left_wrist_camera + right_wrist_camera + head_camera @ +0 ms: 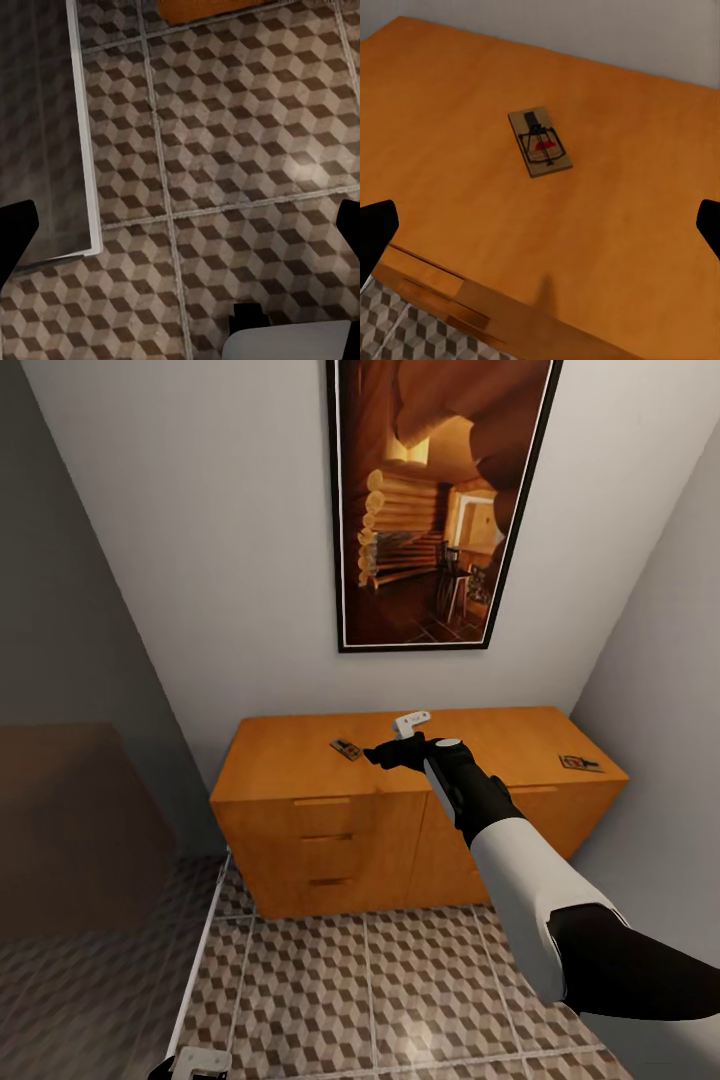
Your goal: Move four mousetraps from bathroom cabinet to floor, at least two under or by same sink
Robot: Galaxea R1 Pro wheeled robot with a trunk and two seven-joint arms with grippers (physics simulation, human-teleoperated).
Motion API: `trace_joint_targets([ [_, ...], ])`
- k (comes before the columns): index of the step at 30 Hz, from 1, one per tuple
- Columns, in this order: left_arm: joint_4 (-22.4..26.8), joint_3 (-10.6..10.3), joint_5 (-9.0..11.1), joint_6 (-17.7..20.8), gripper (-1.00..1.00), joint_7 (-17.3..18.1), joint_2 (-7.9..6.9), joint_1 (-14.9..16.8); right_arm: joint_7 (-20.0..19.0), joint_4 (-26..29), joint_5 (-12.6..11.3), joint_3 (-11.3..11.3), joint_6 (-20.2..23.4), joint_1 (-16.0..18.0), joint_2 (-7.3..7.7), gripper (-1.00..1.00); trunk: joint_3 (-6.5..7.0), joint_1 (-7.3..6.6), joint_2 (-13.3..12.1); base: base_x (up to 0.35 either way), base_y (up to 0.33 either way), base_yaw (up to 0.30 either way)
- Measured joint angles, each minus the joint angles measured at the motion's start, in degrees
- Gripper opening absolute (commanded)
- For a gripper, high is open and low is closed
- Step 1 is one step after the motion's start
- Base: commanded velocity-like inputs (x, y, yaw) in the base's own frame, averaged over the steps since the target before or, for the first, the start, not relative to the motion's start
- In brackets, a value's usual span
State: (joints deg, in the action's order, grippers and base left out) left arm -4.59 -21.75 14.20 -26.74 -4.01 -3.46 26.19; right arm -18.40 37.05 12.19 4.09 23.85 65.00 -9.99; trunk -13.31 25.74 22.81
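The orange-tan cabinet (300, 770) stands against the far wall. Two mousetraps lie on its top: one mousetrap (345, 748) left of centre, another mousetrap (580, 763) near the right end. My right gripper (380, 754) hovers over the top just right of the nearer trap, apart from it. In the right wrist view that mousetrap (540, 141) lies ahead of the open right gripper (540, 229), nothing between the fingertips (375, 232). My left gripper (195, 1065) hangs low at the left; the left wrist view has the left gripper (180, 229) open above the cube-patterned bathroom floor (225, 150).
A tall framed picture (440, 500) hangs above the cabinet. Walls close in on both sides; a dark translucent panel (70, 830) with a white bottom rail (82, 127) stands at the left. Three drawer handles (325, 840) face me. Tiled floor (380, 990) lies between me and the cabinet.
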Motion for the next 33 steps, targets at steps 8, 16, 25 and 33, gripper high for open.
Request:
trace_joint_targets([
  [8,-0.01,0.00,0.00,0.04,1.00,0.00,0.00,0.00,-0.05,-1.21,-0.01,0.02,-0.16,0.00,0.00,1.00,0.00,0.00,0.00,0.087,0.000,0.000],
  [16,0.00,0.00,0.00,0.08,1.00,0.00,0.00,0.00,-0.04,-3.28,-0.04,0.08,-2.61,0.00,0.00,1.00,0.00,0.01,0.00,0.053,0.000,0.000],
  [25,0.01,0.00,0.00,0.09,1.00,-0.02,0.00,0.00,-0.07,-5.19,-0.07,0.08,-3.71,0.00,0.00,1.00,0.00,0.01,0.00,0.006,0.000,0.000],
  [33,0.01,0.00,-0.01,0.09,1.00,0.00,0.00,0.00,-0.17,-5.33,-0.14,0.08,-3.78,0.01,0.00,1.00,0.00,0.01,0.00,0.000,0.000,0.000],
])
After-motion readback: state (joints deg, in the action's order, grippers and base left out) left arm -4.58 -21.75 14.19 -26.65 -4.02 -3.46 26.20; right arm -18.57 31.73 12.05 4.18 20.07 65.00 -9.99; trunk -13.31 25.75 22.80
